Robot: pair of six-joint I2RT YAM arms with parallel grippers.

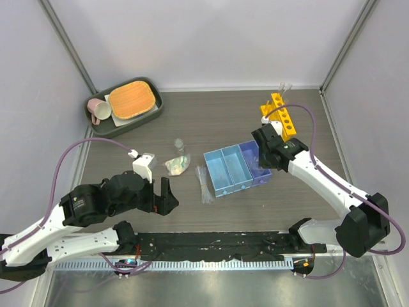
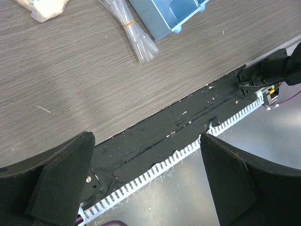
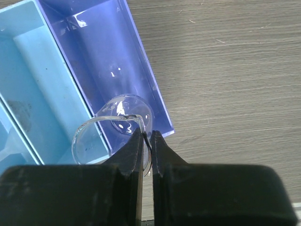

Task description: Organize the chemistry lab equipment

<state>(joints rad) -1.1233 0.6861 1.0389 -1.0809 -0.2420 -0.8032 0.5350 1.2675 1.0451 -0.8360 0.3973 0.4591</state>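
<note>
A grey-brown wood-grain counter [image 1: 211, 121] is seen from above, with two robot arms mounted at its near edge. The right fingers [image 3: 146, 143], flat black pads, are pressed almost together, pinching the thin rim of a small clear beaker [image 3: 113, 127] between them. The beaker is glossy and round. It is at one end of the violet-tinted right compartment of a blue tray [image 3: 146, 66], and whether it touches the compartment floor cannot be told. The tray is smooth plastic with three long compartments, the other two pale blue.

Just left of the tray lies a pipette bundle [image 1: 203, 185], slim clear tubes with a yellow band around them. Further left are a crumpled whitish wad [image 1: 177, 165] and, behind it, a second small clear beaker [image 1: 179, 146]. The left fingers [image 1: 160, 195], thick black wedges, are spread wide with nothing between them, near the counter's front edge and apart from the bundle.

Behind the right arm, a yellow-orange rack [image 1: 284, 118] with round holes holds thin clear tubes [image 1: 285, 86] at its far end. In the far left corner, a grey tray [image 1: 156, 105] carries an orange ribbed pad [image 1: 132, 99] and a pink mug [image 1: 97, 110].
</note>
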